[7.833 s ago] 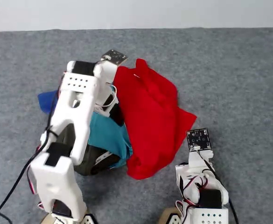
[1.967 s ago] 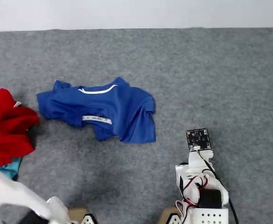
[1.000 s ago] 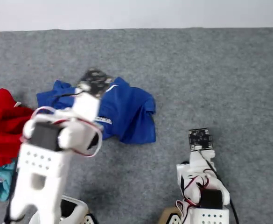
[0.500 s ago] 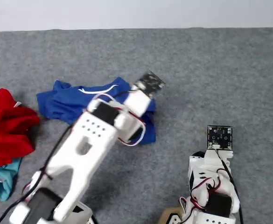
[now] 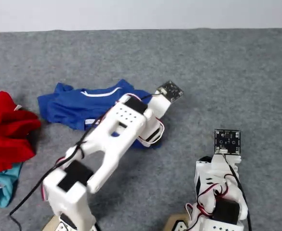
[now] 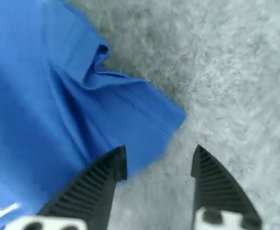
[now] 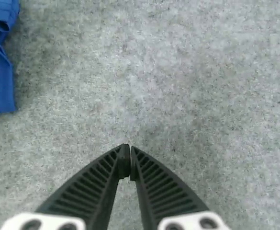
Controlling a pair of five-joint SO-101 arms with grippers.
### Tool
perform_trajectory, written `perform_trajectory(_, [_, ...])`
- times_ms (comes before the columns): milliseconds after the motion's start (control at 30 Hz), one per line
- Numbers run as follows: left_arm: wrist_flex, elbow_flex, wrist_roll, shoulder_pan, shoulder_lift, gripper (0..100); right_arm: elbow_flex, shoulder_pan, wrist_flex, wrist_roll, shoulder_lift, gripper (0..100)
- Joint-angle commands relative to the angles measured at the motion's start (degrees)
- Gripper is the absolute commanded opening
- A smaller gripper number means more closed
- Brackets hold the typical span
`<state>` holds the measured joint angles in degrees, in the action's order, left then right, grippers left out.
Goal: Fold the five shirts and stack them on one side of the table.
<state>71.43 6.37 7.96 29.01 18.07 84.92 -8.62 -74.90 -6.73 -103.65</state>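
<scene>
Crumpled blue cloth shirt (image 5: 83, 108): royal blue throughout, with thin white trim at the collar and a small white strip lower down.
Bunched red cloth shirt (image 5: 8, 134): plain bright red.
Teal cloth shirt (image 5: 3, 185): plain teal.
Grey felt-like tabletop (image 5: 237, 72): mid-grey, mottled with lighter and darker flecks.
White plastic left arm (image 5: 114, 137): white shell, black motor blocks, red, white and black wires.
White plastic right arm (image 5: 218, 192): white shell, black motor block, red and white wires, black square board.
Left hand (image 6: 159, 155): black ribbed fingers on white mounts.
Right hand (image 7: 129, 160): black ribbed fingers on white mounts.
</scene>
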Motion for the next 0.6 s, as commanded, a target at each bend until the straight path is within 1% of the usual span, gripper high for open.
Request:
perform_trajectory(0, [-0.3, -5.1, -0.3, 0.3, 4.3, 23, -3.1, -0.6, -0.2, 0.6, -0.1, 0.9])
perform_trajectory(200, [-0.4, -8.9, -0.8, 0.3, 11.9, 21, -3.1, -0.4, 0.0, 0.6, -0.1, 0.9])
perform_trajectory(267, [0.3, -10.8, -1.8, 0.1, 12.7, 15, -3.1, -0.4, -0.1, 0.6, -0.1, 0.9])
perform_trajectory(400, [1.4, -13.5, -1.8, 0.0, 12.7, 1, -3.1, -0.3, -0.2, 0.6, -0.1, 0.9])
perform_trajectory(467, [3.9, -15.3, -1.8, 0.0, 12.7, 1, -3.1, -0.3, -0.2, 0.6, -0.1, 0.9])
perform_trajectory(567, [10.7, -20.2, -1.8, 0.2, 12.7, 1, -3.1, -0.3, -0.2, 0.6, -0.1, 0.9])
